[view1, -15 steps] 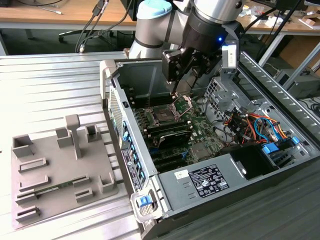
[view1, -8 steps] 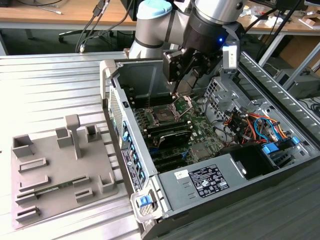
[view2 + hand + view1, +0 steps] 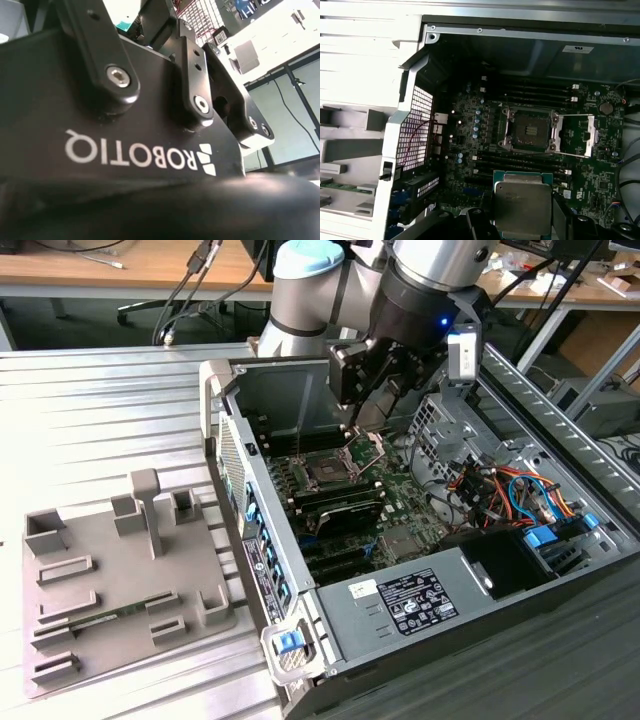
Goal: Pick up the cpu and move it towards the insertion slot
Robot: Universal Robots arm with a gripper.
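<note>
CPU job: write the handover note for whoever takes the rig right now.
Tool: shut on the cpu, which it holds flat in the first wrist view.
Position: the arm hangs inside the open case, over the motherboard.
Slot: open, retaining plate swung aside, dark centre bare.
Done: cpu picked up and carried into the case.
Left: cpu is near the slot but not over it yet.

Silvery cpu [image 3: 522,207] held level, near the open insertion slot [image 3: 529,131].
</note>
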